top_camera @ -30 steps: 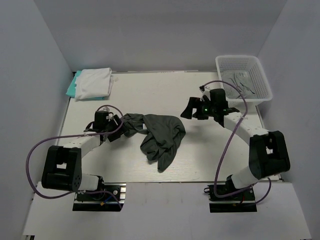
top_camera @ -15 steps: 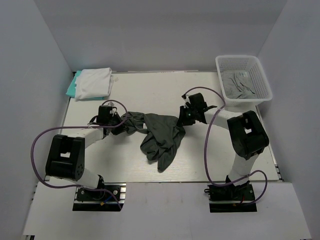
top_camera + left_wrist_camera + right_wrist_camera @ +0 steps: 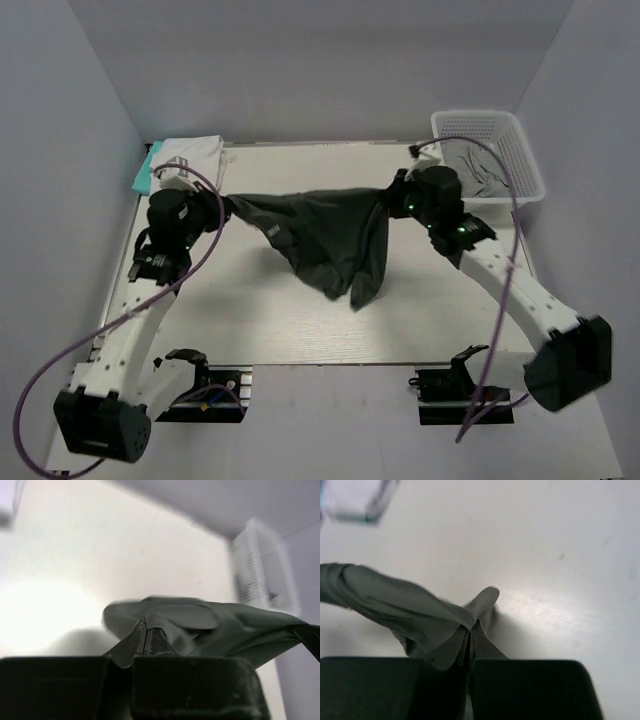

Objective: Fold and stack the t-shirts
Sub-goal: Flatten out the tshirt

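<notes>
Left gripper (image 3: 222, 207), right gripper (image 3: 393, 200) pinch charcoal t-shirt (image 3: 325, 235); basket (image 3: 482, 116): grey t-shirt (image 3: 475, 172).

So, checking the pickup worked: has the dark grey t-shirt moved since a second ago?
Yes. The dark grey t-shirt is lifted and spread between left gripper and right gripper, its right end nearer the basket.

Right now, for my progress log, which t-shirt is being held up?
The dark charcoal-grey t-shirt, stretched between the arms. The white t-shirt lies folded on the teal one, far-left; the lighter grey one sits in the basket.

Pale wooden table (image 3: 300, 320) boxed by plain grey walls (image 3: 300, 70).
</notes>
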You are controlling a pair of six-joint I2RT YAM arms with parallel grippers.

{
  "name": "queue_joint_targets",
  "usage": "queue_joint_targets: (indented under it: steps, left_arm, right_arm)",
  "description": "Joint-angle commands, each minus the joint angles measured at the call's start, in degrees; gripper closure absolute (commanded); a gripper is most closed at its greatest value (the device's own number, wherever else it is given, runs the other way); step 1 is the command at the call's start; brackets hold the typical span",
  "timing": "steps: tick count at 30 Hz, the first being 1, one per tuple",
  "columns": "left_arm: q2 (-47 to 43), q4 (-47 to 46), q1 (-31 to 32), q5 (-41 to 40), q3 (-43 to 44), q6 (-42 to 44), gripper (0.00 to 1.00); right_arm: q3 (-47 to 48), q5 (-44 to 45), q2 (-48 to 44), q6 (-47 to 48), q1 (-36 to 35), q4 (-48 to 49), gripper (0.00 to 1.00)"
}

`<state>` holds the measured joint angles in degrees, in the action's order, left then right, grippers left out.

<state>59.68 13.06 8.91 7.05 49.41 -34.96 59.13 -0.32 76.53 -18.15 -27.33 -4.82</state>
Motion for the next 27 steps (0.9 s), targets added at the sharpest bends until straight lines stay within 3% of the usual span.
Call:
queue_joint_targets:
  steps: [1,4,8,17,21,26,27]
  left_arm:
    - [-9.6,2.8,0.2,-4.5,2.6,1.2,1.00]
    - [-17.3,4.2,0.2,-8.6,3.8,1.2,1.00]
    - [-24.8,6.8,0.2,-13.9,5.5,0.6,1.00]
    - [-32.2,4.8,-1.0,-6.4,11.2,0.6,1.00]
    - [-29.6,2.9,-1.0,-6.9,11.8,0.6,1.00]
    - [-18.5,5.6,-1.0,-13.8,10.6,-0.6,1.00]
    - [-12.8,6.6,-1.0,-16.2,10.6,-1.9,1.00]
  right_arm:
    - [1.4,11.6,-13.2,-1.0,0.4,0.0,1.00]
    - [3.5,16.0,-19.0,-1.2,0.2,-4.7,1.00]
    - [6.5,14.6,-24.8,-1.3,0.3,-8.5,1.00]
    - [11.8,0.9,-32.5,-0.4,0.4,-10.8,1.00]
    - [12.1,0.9,-30.3,-0.7,0.4,-10.9,1.00]
    - [10.9,3.0,-20.8,-1.7,0.6,-12.1,1.00]
    - [10.8,3.0,-15.4,-2.1,0.5,-12.1,1.00]
